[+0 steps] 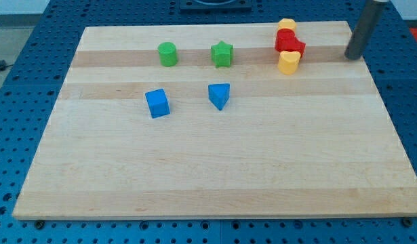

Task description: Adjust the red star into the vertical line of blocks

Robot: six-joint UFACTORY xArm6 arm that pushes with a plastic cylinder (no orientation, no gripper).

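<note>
Judging by how things lie, the job is nearly done: the red star sits near the view's top right, touching the other red block in a column between two yellow blocks, the upper and the lower — but it juts slightly right of that line. A small nudge leftward remains. My tip — a bare rod, nothing to open or close — is moving, well right of the star, touching no block.

Counted: two red, two yellow, a green cylinder, a green star, a blue cube and a blue wedge.

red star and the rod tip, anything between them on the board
Nothing: in the camera view the stretch of board between the red star and my tip, which is to the star's right, is bare wood.
</note>
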